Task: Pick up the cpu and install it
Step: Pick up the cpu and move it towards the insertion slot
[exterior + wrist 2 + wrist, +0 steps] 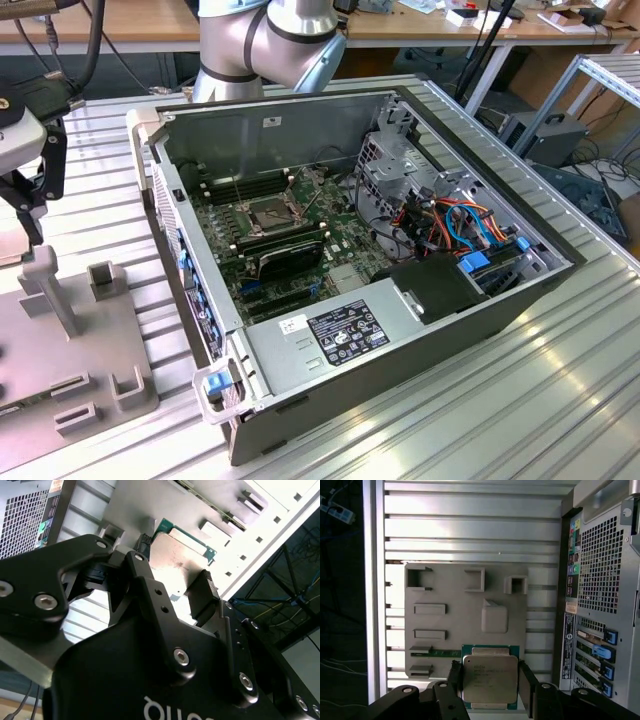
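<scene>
The pincer (176, 560) is clamped on the cpu (489, 679) at the grey fixture plate's (455, 592) edge. The grasp is made, installation remains, and the socket (272, 212) in the case (300, 118) beside the plate looks unfilled.

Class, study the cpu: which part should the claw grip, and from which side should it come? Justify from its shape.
Grip the cpu by two opposite side edges, coming square onto its metal top. It is thin, flat and square, so only those edges give parallel faces; the claw clamps it so.
</scene>
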